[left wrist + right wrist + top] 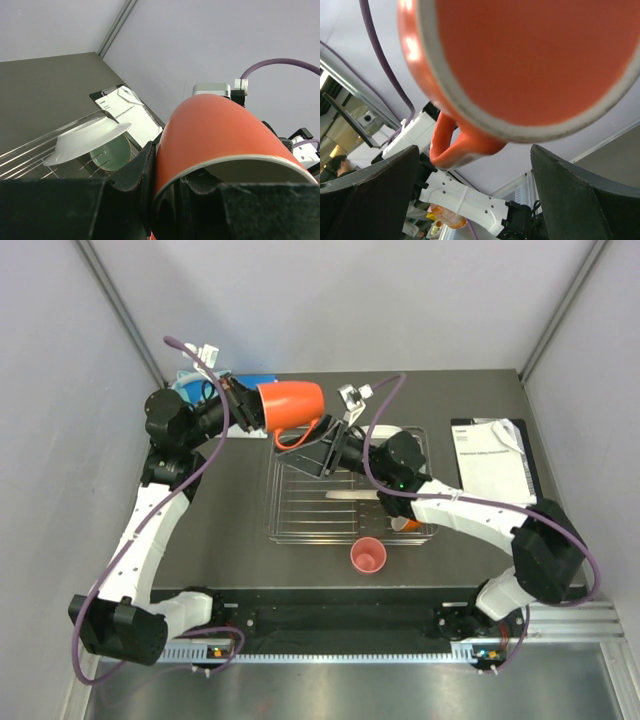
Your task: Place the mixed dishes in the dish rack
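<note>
The left gripper [252, 407] is clamped on the rim of the orange mug [295, 403], 1 finger inside and 1 outside, holding it on its side in the air with the base pointing away from the wrist. Just below the mug, the right gripper [300, 446] stands wide open, its 2 fingers [370, 190] on either side of the handle; whether they touch it I cannot tell. Under both lies the rack [275, 535], holding a white plate [85, 140] and a green bowl [112, 152]. Nearer the bases, just outside the rack, stands the pink cup [368, 556]. Far to the right lies a clipboard [490, 455].
</note>
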`<act>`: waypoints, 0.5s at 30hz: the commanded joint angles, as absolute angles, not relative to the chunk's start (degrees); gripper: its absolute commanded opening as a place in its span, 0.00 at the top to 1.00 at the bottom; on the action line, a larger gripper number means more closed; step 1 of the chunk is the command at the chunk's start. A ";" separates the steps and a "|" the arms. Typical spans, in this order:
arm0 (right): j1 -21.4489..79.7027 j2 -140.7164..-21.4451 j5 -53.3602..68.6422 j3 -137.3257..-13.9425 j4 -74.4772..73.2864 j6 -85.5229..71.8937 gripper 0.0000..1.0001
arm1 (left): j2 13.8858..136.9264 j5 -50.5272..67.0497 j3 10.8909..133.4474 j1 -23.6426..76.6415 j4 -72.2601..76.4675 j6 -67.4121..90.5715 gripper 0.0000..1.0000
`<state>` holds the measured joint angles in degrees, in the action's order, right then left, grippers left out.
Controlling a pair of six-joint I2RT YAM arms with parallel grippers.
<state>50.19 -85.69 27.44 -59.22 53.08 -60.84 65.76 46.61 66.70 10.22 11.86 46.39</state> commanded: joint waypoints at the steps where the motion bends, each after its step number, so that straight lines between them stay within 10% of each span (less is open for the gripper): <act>1: 49.92 -87.79 28.74 -64.15 60.38 -63.45 0.10 | 62.93 46.41 66.97 10.63 17.40 47.64 1.00; 15: 47.64 -93.16 28.13 -67.23 71.10 -71.89 0.28 | 62.31 46.76 64.07 10.72 18.98 47.73 1.00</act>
